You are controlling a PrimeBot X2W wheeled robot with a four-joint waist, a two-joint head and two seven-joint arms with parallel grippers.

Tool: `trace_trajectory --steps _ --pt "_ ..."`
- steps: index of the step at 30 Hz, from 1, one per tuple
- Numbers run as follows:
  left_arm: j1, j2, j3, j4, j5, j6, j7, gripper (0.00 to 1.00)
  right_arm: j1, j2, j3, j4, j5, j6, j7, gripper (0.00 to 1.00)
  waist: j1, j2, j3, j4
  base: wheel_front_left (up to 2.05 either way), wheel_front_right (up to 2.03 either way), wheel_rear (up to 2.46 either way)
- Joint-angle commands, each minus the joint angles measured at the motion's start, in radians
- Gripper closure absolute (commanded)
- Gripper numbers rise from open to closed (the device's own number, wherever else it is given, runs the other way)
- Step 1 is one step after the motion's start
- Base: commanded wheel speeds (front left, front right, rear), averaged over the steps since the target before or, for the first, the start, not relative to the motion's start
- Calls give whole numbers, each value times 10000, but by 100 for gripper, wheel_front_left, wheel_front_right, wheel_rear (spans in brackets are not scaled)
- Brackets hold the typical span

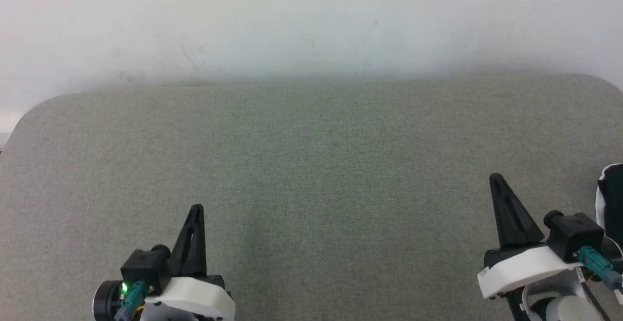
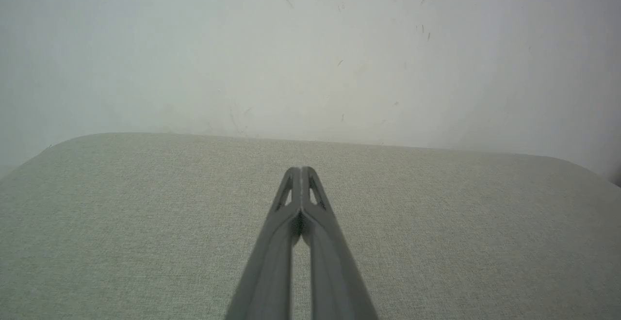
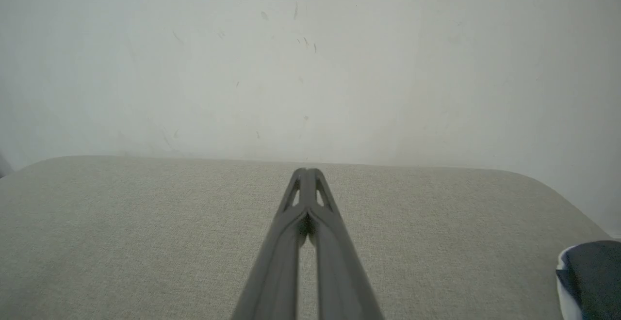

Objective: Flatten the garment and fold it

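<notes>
A small part of the garment (image 1: 612,199) shows at the right edge of the head view, black cloth with a white border; the right wrist view catches the same piece of garment (image 3: 589,276) at its lower right corner. My right gripper (image 1: 496,180) hovers over the grey-green padded surface just left of that cloth, fingers pressed together and empty. My left gripper (image 1: 197,209) sits at the lower left, also shut with nothing in it. In the wrist views the left gripper (image 2: 301,169) and right gripper (image 3: 306,170) each show tips touching.
The grey-green fabric surface (image 1: 311,165) spreads wide between both arms, with rounded far corners. A pale scuffed wall (image 1: 311,19) rises right behind its far edge.
</notes>
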Motion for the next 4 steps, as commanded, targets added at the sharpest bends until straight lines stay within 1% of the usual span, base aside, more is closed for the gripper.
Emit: trace_trajectory --steps 1,4 --pt "-173 -3 66 -54 172 -40 58 100 36 17 30 -69 -111 -7 85 100 0 0 -7 1 0 0 0" --pt "-187 -3 84 -64 221 -46 119 100 38 18 34 -89 -148 -7 140 100 0 0 -17 1 0 0 0"
